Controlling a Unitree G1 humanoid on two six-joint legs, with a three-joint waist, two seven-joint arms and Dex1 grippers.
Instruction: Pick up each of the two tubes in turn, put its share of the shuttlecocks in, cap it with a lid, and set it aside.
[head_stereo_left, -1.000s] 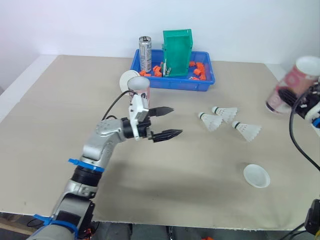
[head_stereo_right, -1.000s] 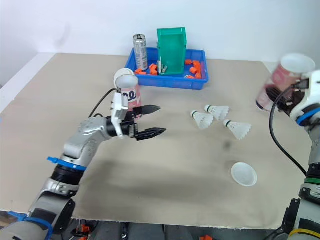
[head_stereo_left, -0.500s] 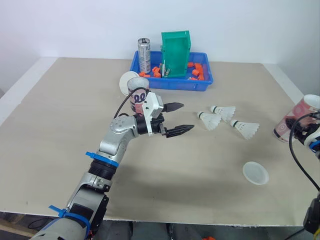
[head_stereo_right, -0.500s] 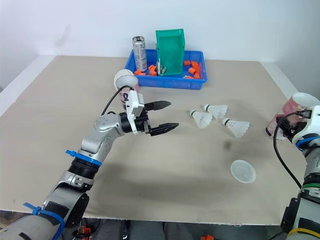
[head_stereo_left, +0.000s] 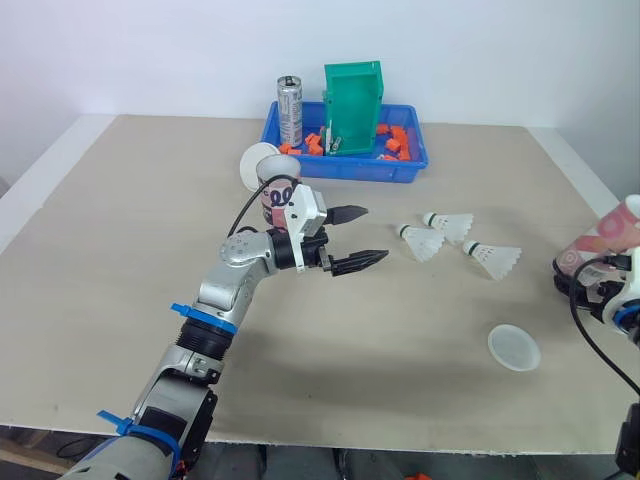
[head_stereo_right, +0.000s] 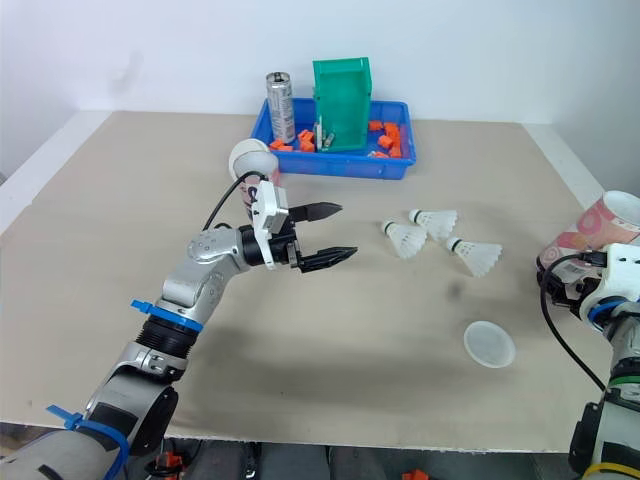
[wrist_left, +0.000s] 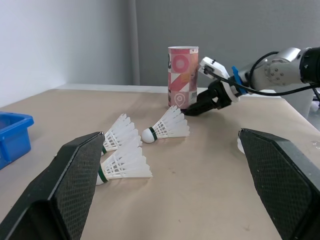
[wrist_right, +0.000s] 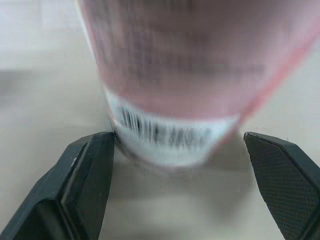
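Observation:
Three white shuttlecocks (head_stereo_left: 422, 240) (head_stereo_left: 452, 224) (head_stereo_left: 494, 258) lie right of the table's middle. My left gripper (head_stereo_left: 360, 237) hovers open just left of them, nothing between its fingers. Behind it stands a pink tube (head_stereo_left: 279, 196) with a white round lid (head_stereo_left: 257, 161) beside its top. The second pink tube (head_stereo_right: 592, 232) stands upright by the table's right edge. My right gripper (wrist_right: 177, 145) is open, its fingers (wrist_right: 85, 185) wide on either side of that tube's base. A loose white lid (head_stereo_left: 514, 348) lies flat at the front right.
A blue tray (head_stereo_left: 345, 166) of orange parts sits at the back, holding a green bin (head_stereo_left: 353, 105) and a metal can (head_stereo_left: 290, 108). The second tube stands close to the table's right edge.
My right gripper brought the second tube down from the air to the table at the right edge. My left gripper moved right toward the shuttlecocks, then held still.

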